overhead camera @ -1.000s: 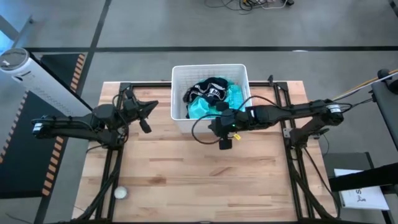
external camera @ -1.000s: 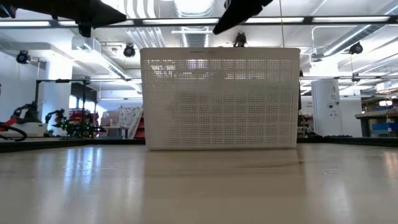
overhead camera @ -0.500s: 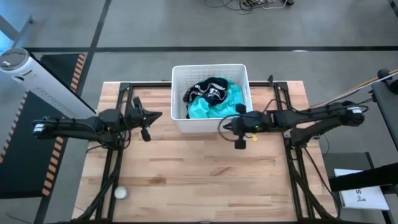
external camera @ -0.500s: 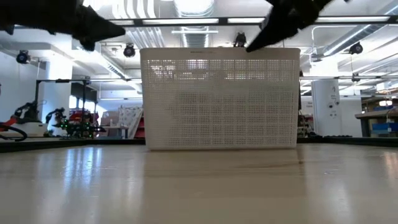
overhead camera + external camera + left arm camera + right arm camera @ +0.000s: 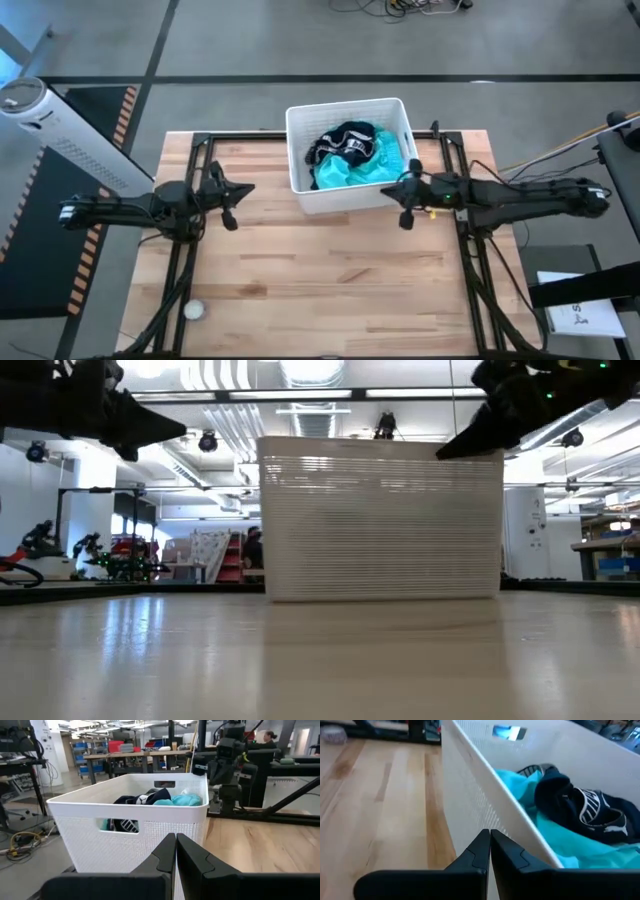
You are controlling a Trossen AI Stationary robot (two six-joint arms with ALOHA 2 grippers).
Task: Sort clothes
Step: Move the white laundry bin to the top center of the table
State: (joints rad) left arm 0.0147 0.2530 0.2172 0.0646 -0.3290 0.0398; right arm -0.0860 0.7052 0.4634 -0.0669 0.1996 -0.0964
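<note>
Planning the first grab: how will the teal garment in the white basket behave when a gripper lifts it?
The teal garment lies crumpled in folds, so it is probably floppy and will drape and stretch out when lifted. The black shorts rest partly on it, so they may drag along or slide off. It looks thin and light, so the basket should stay put.
</note>
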